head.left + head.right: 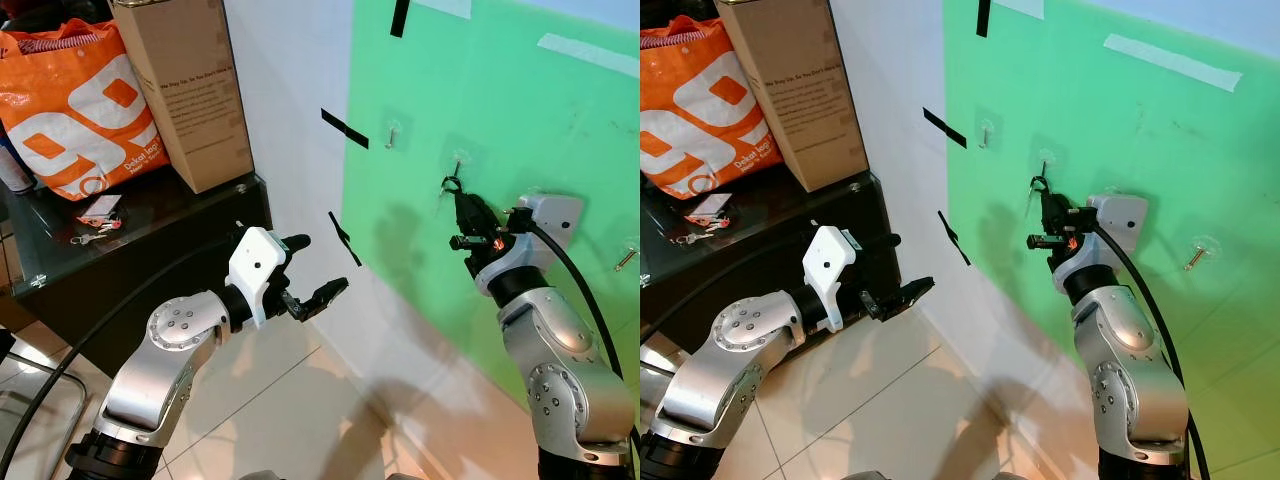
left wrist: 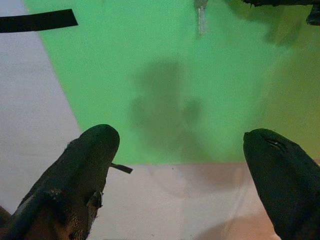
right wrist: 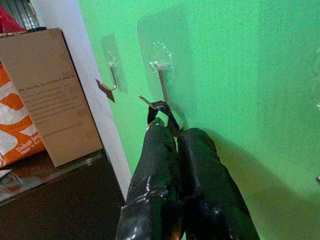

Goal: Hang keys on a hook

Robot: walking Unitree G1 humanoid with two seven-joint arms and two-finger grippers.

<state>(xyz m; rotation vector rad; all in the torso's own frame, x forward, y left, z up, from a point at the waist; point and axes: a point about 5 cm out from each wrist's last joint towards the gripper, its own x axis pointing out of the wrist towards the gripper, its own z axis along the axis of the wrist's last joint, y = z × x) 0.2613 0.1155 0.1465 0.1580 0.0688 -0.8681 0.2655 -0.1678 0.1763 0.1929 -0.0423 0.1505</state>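
Observation:
My right gripper (image 1: 458, 200) is raised against the green wall panel (image 1: 520, 120), its fingers (image 3: 200, 165) pressed together on a dark key ring (image 3: 159, 109). The ring touches the bent metal tip of the middle adhesive hook (image 3: 161, 82); I cannot tell whether it hangs on it. The same hook (image 1: 1044, 166) sits just above the gripper's tips in the eye views. Lower down and off to the left, near the black table, my left gripper (image 1: 322, 268) is held open with nothing between its fingers (image 2: 90, 165).
Another hook (image 1: 392, 130) is to the left of the middle one and a third (image 1: 626, 260) to the right. A black table (image 1: 200, 225) at the left carries an orange bag (image 1: 80, 105), a cardboard box (image 1: 190, 90) and small keys with a tag (image 1: 97, 222). Black tape strips (image 1: 345, 128) mark the wall.

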